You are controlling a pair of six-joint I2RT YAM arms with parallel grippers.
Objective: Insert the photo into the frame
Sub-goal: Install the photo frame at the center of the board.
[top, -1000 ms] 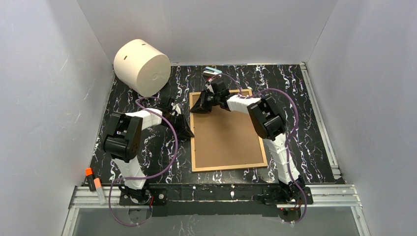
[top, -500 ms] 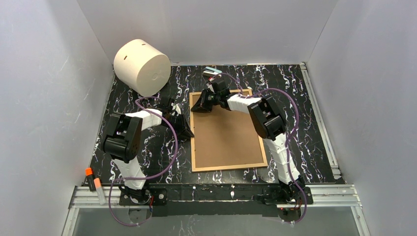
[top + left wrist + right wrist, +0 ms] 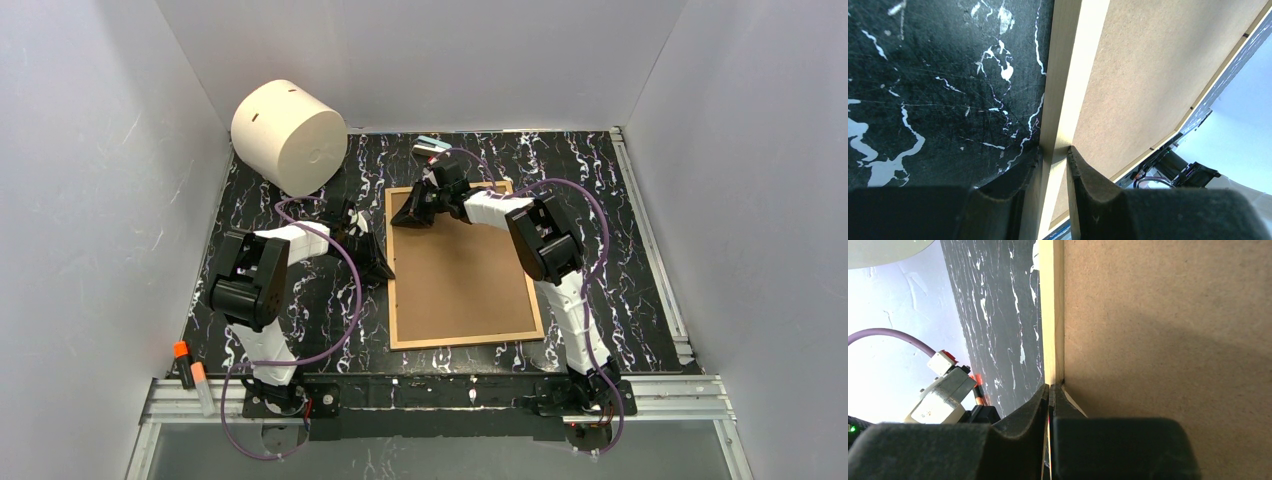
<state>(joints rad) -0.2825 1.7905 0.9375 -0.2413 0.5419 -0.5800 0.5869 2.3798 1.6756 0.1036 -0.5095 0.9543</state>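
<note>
1. Since a second ago, my right pincer [image 3: 1049, 390] has crept a little way to the right at the far-left corner of the frame [image 3: 465, 280]. My left arm and the frame itself have not shifted.
2. The frame lies flat and back up in the middle of the black marbled worktop [image 3: 640, 280]. It shows plain brown fibreboard inside a thin rim of light natural wood.
3. Its long axis runs from my bases towards the far wall, with the short sides near and far.
4. My left pincer [image 3: 1053, 156] is closed on the wooden rim of the left long side. One finger sits outside against the worktop and the other sits over the board.
5. My right pincer's fingers are pressed almost together. Their tips meet at the seam between rim and board near the far-left corner, and I cannot tell whether they nip anything.
</note>
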